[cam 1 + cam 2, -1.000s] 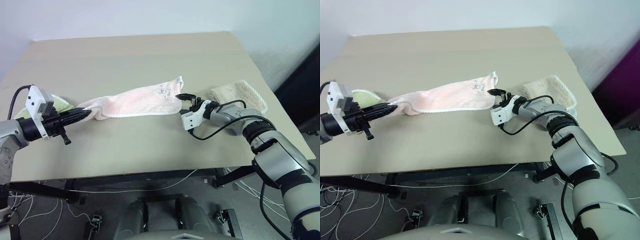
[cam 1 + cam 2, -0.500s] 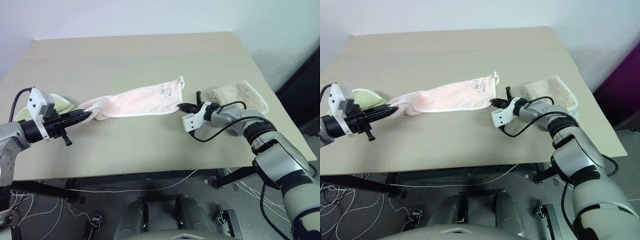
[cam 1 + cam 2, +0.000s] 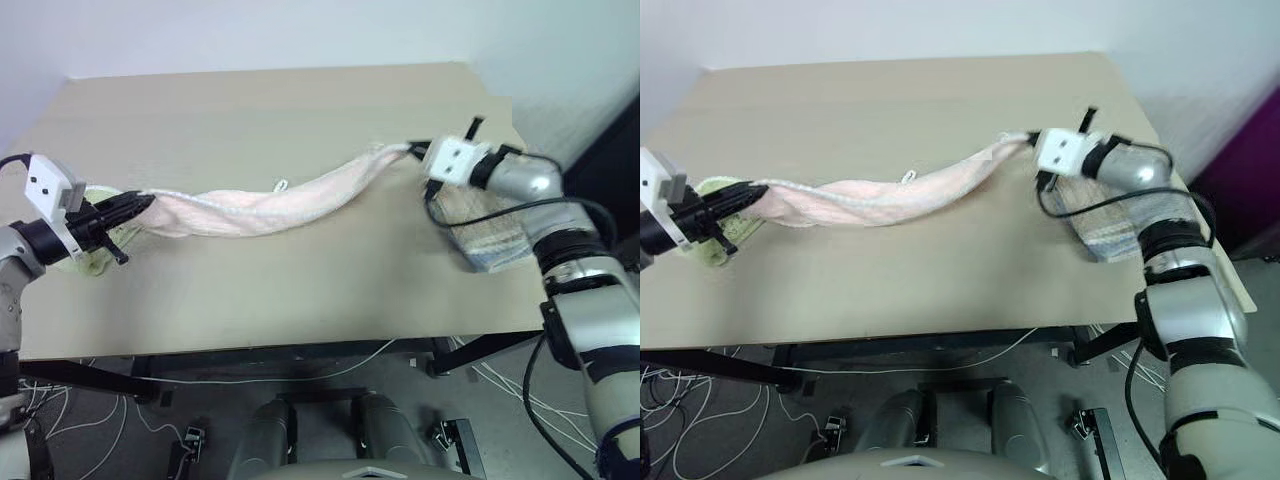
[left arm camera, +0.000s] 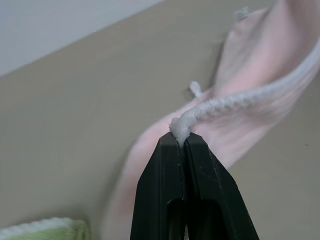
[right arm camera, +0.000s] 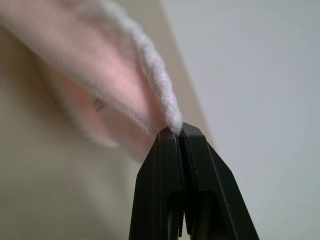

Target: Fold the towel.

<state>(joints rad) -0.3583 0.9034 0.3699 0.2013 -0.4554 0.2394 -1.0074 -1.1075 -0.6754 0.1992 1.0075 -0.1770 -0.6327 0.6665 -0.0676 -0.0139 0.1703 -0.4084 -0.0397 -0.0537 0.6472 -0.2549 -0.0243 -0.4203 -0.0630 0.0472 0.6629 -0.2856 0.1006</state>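
The pale pink towel point(image 3: 270, 200) hangs stretched between both grippers above the tan table point(image 3: 250, 110), sagging in the middle, with a small white loop point(image 3: 281, 185) sticking up. My left gripper point(image 3: 145, 201) is shut on its left end, the white trim pinched at the fingertips point(image 4: 181, 140). My right gripper point(image 3: 412, 150) is shut on the right end, raised over the table's right side; the trim edge point(image 5: 172, 125) sits clamped between its black fingers. The printed motif is faintly visible on the towel point(image 5: 99, 104) in the right wrist view.
A light green folded towel point(image 3: 92, 255) lies under my left gripper near the table's left edge. A beige folded towel atop a blue one point(image 3: 490, 235) lies at the right edge below my right arm. A cable loops from my right wrist.
My right gripper closed on the towel's right end and lifted it up and to the right. The towel now hangs slack off the table. My left gripper shifted slightly left.
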